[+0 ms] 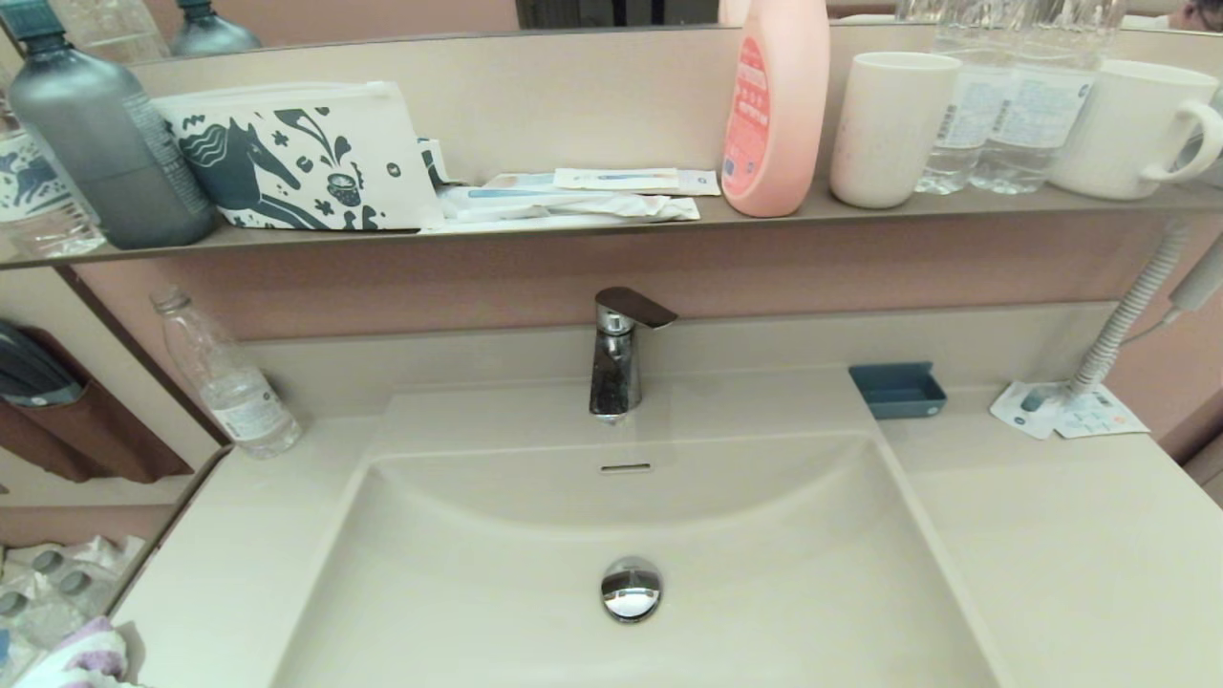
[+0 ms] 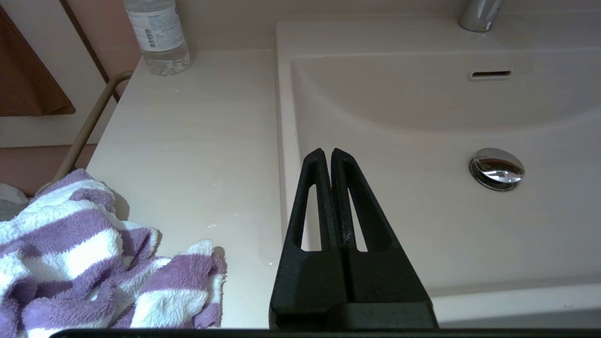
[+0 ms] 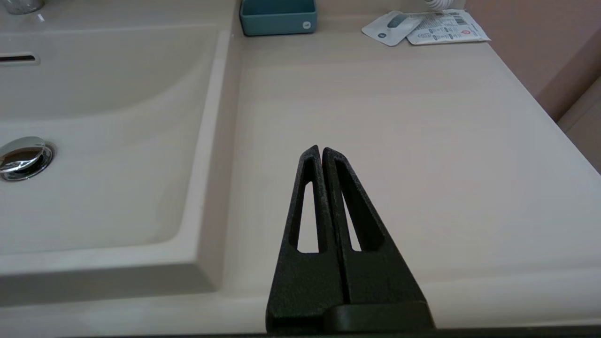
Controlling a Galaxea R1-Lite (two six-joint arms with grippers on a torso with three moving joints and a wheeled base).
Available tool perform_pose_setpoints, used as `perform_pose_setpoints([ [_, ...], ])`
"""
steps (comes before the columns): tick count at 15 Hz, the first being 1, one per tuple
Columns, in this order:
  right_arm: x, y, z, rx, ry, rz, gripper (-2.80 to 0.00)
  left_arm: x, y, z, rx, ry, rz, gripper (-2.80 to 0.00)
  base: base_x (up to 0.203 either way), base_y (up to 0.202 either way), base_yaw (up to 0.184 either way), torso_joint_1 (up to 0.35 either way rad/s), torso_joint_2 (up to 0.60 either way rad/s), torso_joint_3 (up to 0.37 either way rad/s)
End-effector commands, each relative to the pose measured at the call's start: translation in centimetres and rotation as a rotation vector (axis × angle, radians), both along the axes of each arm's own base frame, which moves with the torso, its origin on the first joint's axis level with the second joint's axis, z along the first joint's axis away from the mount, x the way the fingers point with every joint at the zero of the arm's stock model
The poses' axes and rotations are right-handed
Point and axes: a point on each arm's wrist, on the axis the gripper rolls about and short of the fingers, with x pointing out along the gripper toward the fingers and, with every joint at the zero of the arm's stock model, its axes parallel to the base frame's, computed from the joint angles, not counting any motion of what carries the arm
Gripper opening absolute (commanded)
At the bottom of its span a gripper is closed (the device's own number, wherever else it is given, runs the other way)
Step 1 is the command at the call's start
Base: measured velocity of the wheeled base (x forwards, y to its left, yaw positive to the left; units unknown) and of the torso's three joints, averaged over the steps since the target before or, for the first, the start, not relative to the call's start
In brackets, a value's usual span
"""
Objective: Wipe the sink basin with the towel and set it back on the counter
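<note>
The purple and white striped towel [image 2: 89, 263] lies crumpled on the counter [image 2: 197, 141] left of the sink basin [image 1: 764, 535]; only its corner [image 1: 81, 659] shows in the head view. The basin's chrome drain plug [image 1: 631, 588] and overflow slot [image 1: 626, 468] are bare. My left gripper [image 2: 328, 152] hangs shut and holds nothing, over the basin's left rim, to the right of the towel and apart from it. My right gripper [image 3: 321, 150] is shut on nothing above the counter [image 3: 399, 117] right of the basin. Neither gripper appears in the head view.
A chrome faucet [image 1: 616, 358] stands behind the basin. A clear water bottle [image 1: 225, 377] is at the counter's back left, a blue tray [image 1: 898, 390] and sachets [image 1: 1065, 411] at the back right. The shelf [image 1: 573, 229] above carries bottles, cups and a horse-print pouch [image 1: 296, 158].
</note>
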Motion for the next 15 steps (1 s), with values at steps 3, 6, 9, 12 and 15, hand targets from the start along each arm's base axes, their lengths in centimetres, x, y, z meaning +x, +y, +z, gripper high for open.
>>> perform_pose_setpoints([
  [3,0.0,0.0,0.0,0.0,0.0,0.0,-2.8,0.0,0.0,0.0,0.0,-0.001,0.0,-2.8,0.0,0.0,0.0,0.0,0.0,0.0],
  [6,0.0,0.0,0.0,0.002,0.0,0.0,-2.8,0.0,0.0,-0.01,0.0,0.001,0.0,-2.8,0.0,0.0,0.0,0.0,0.0,0.0],
  [9,0.0,-0.01,0.0,0.0,0.0,-0.003,-2.8,0.0,0.0,0.0,0.0,-0.001,0.0,-2.8,0.0,0.0,0.0,0.0,0.0,0.0],
  [12,0.0,-0.01,0.01,0.002,-0.001,-0.003,-2.8,0.0,0.0,0.0,0.0,0.0,0.0,-2.8,0.0,0.0,0.0,0.0,0.0,0.0],
  [15,0.0,-0.01,0.01,0.002,-0.001,-0.003,-2.8,0.0,0.0,0.0,0.0,-0.001,0.0,-2.8,0.0,0.0,0.0,0.0,0.0,0.0],
])
